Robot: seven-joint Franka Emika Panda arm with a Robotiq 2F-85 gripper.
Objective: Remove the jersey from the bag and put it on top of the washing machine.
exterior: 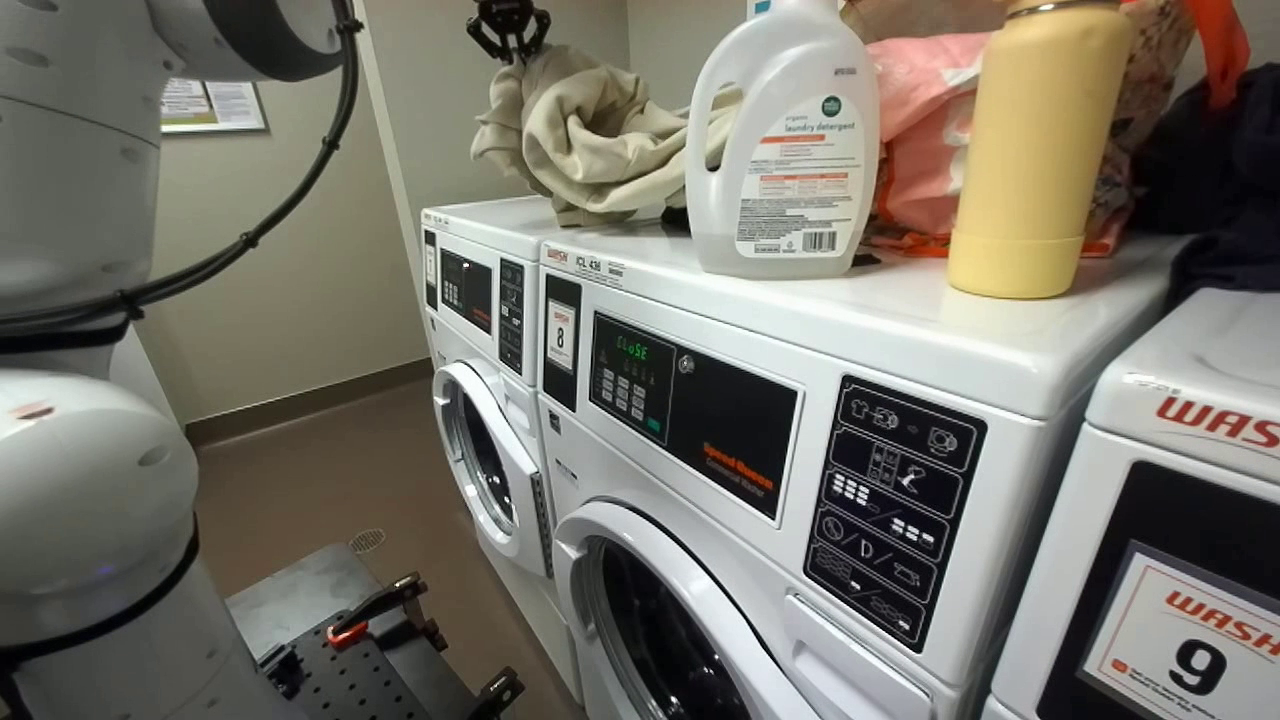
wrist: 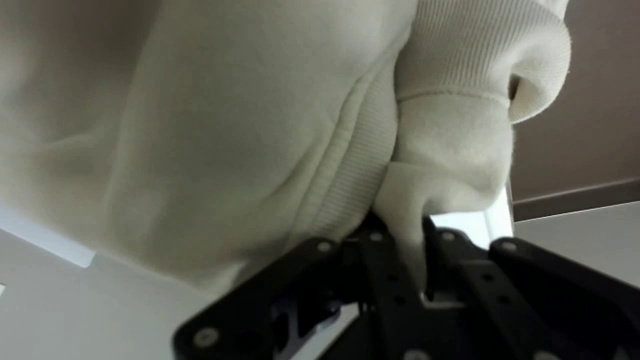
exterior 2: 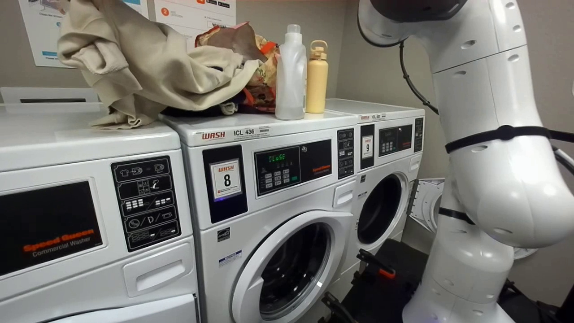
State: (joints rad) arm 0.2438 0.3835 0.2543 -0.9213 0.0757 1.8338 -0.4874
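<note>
A cream-beige jersey (exterior 2: 161, 67) of soft cloth with ribbed bands is gripped by a black two-fingered claw (wrist: 402, 222): in the wrist view a narrow fold is pinched between the dark fingers (wrist: 382, 270), which are clamped on it. One end is held up over the white left-hand washing machine (exterior 2: 101, 260), and the body is stretched across the left edge of the smooth white worktop (exterior: 900, 300) of the washing machine labelled 8 (exterior 2: 264, 215). A low fold is seen just beside that left edge; whether the surface is touched there cannot be told. The rest is draped towards a pink, floral-patterned bag (exterior: 920, 130) with orange trim, which is set back from the front edge; whether any cloth is held inside cannot be told. Near the left edge, some dark cloth (exterior 2: 193, 113) is partly covered by the jersey. Near the front edge, above the black control panel (exterior 2: 293, 168), a translucent white detergent bottle (exterior: 785, 150) is stood upright; closer to the right edge, a pale yellow cylindrical flask (exterior 2: 317, 85) with a loop handle is stood upright too. The white jointed robot arm (exterior 2: 489, 98) is seen in both exterior views.
</note>
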